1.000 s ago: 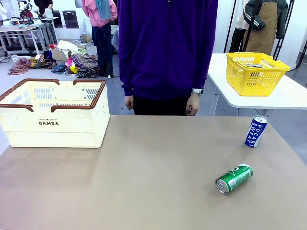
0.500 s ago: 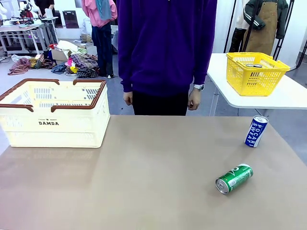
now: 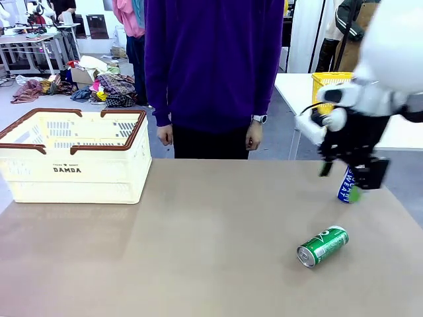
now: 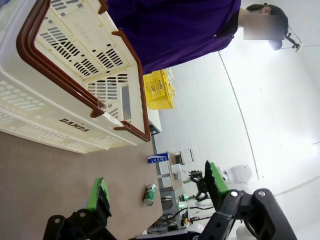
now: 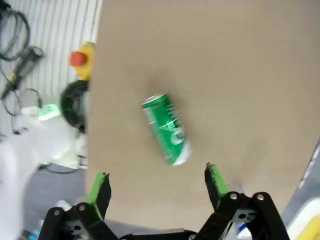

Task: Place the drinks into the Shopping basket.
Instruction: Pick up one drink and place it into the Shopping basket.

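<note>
The green can (image 3: 322, 246) lies on its side on the table's right part. Farther back the blue can (image 3: 344, 189) stands upright, partly hidden behind my right gripper (image 3: 340, 181), which hangs open just in front of and above it. In the right wrist view the green can (image 5: 167, 129) lies on the tabletop beyond the open right gripper (image 5: 159, 184), with nothing between the fingers. The cream Shopping basket (image 3: 73, 173) stands at the table's far left. The left wrist view has the open left gripper (image 4: 156, 186), the basket (image 4: 60, 107) close by, and both the green can (image 4: 149, 194) and the blue can (image 4: 157, 158) far off.
A person in a purple top stands at the table's far edge, one hand (image 3: 164, 135) and the other hand (image 3: 253, 137) hanging down. A yellow mesh basket (image 3: 325, 82) sits on a white side table behind my right arm. The table's right edge runs near the blue can.
My right arm has come in from the right and its open gripper now hangs at the blue can. The person has shifted a little to the left. The cans have not moved.
</note>
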Motion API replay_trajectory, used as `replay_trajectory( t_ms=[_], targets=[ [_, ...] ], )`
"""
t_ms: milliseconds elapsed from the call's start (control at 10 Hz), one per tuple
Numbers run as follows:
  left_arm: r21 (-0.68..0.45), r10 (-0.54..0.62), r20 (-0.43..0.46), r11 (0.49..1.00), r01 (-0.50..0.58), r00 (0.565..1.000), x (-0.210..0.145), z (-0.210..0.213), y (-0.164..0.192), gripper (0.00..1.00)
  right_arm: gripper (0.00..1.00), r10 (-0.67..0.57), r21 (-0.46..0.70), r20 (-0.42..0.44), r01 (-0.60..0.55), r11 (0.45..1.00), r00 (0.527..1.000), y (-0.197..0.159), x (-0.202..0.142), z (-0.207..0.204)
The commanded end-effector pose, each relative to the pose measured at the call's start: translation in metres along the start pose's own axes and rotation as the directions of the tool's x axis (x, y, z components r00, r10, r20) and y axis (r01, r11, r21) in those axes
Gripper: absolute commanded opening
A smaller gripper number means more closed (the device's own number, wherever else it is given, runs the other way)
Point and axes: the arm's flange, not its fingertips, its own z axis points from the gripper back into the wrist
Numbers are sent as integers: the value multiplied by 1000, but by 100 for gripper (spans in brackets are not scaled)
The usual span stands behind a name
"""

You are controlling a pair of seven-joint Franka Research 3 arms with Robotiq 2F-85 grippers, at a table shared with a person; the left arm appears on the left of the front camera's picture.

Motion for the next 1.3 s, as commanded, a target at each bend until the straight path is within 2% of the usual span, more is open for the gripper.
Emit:
replay_trajectory(
  t_ms=[0, 200, 300, 400, 800, 1200],
  targets=[
    [-4, 1, -10, 1000, -1, 1000, -2, 3, -2, 100, 100, 82, -44, 56, -80, 996, 995, -18, -18, -25],
    [-4, 1, -10, 1000, -1, 1000, -2, 3, -2, 100, 100, 104, -57, 76, -100, 993, 992, -10, -15, -64],
    [-4, 1, -10, 1000, -1, 1000, -2, 3, -2, 100, 100, 89, -47, 73, -85, 995, 993, -8, -13, -57],
    [-4, 1, -10, 1000, -1, 1000, -2, 3, -2, 100, 100, 49, -15, 21, -49, 999, 999, -23, -12, -50],
    [-4, 1, -10, 1000, -1, 1000, -2, 3, -2, 100, 100, 35, -12, 11, -35, 999, 999, -18, -10, -53],
    [-4, 1, -10, 1000, -1, 1000, -2, 3, -2, 100, 100, 163, -11, -72, -164, 986, 984, -7, -4, -108]
  ],
)
